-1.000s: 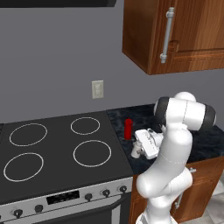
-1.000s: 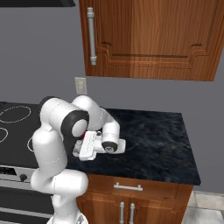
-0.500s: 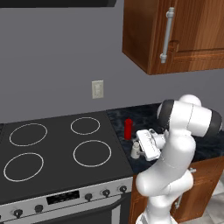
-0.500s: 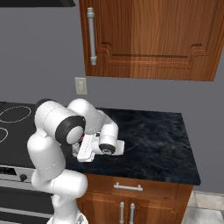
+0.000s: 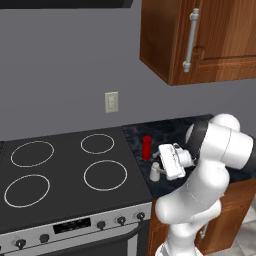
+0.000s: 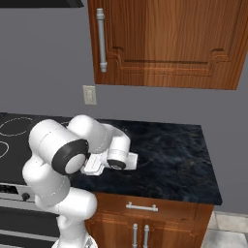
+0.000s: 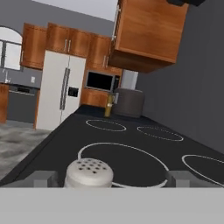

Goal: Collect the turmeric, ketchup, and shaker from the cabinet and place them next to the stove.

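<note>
The whitish shaker point(image 5: 154, 172) stands on the dark counter just right of the stove point(image 5: 65, 170). My gripper point(image 5: 159, 164) is open around it. In the hand view the shaker's perforated top point(image 7: 89, 172) sits between my spread fingertips point(image 7: 43, 178), left of centre, and neither visibly touches it. My gripper point(image 7: 112, 178) looks out over the black cooktop point(image 7: 131, 144). The red ketchup point(image 5: 146, 147) stands upright behind the shaker, nearer the wall. The cabinet point(image 5: 210, 40) hangs above with its door shut. The turmeric is out of view.
The dark speckled counter point(image 6: 164, 155) stretches to the right of the arm, with drawers below. A wall outlet point(image 5: 111, 102) is behind the stove. Beyond the cooktop's far side stand a yellowish bottle point(image 7: 108, 106) and a dark grey vessel point(image 7: 128, 103).
The jaws have spread apart and let go of the shaker, which now stands free on the counter. The arm's upper links have shifted slightly.
</note>
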